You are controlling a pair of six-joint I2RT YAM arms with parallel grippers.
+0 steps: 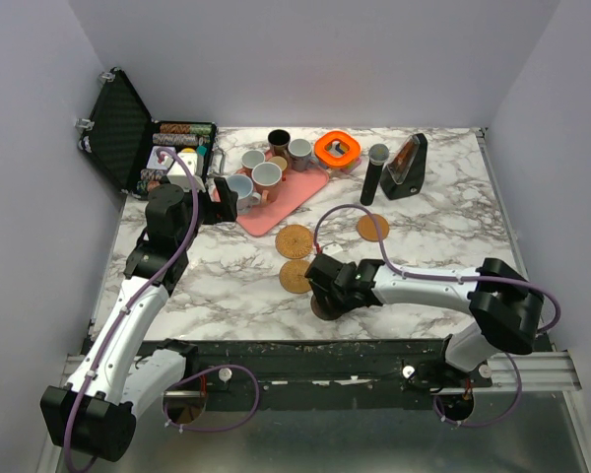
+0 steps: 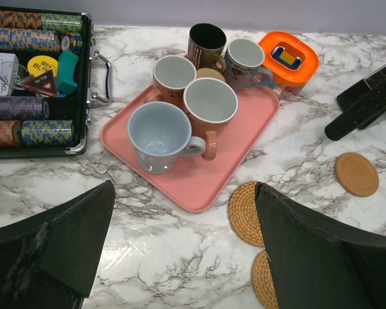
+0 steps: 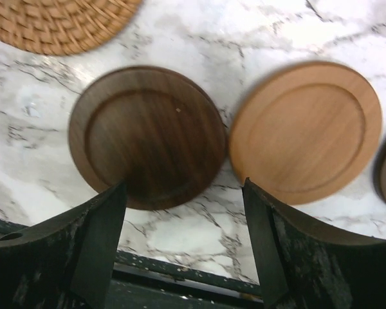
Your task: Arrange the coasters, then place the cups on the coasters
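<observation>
**A:** What is the left tool (image 2: 183,187) doing?

**B:** It is hovering just near of the pink tray (image 2: 244,138), jaws standing wide apart and holding nothing.

**A:** And the cups?

**B:** All six are sitting on that tray left of centre at the back of the bench (image 1: 433,256), with the pale blue mug (image 2: 159,135) nearest. None is resting on a coaster.

**A:** Moving right?

**B:** Two woven coasters (image 1: 295,240) are lying mid-bench. The right tool (image 3: 183,185) is hanging by the near edge, jaws apart and gripping nothing, over a dark wooden coaster (image 3: 148,135). That one is lying flat, just beside a tan wooden coaster (image 3: 305,129). A lone tan coaster (image 1: 372,228) is lying farther off, to the right.

**A:** Progress?

**B:** I'm judging that the arranging is only partly done, and every cup is waiting to be moved.
</observation>
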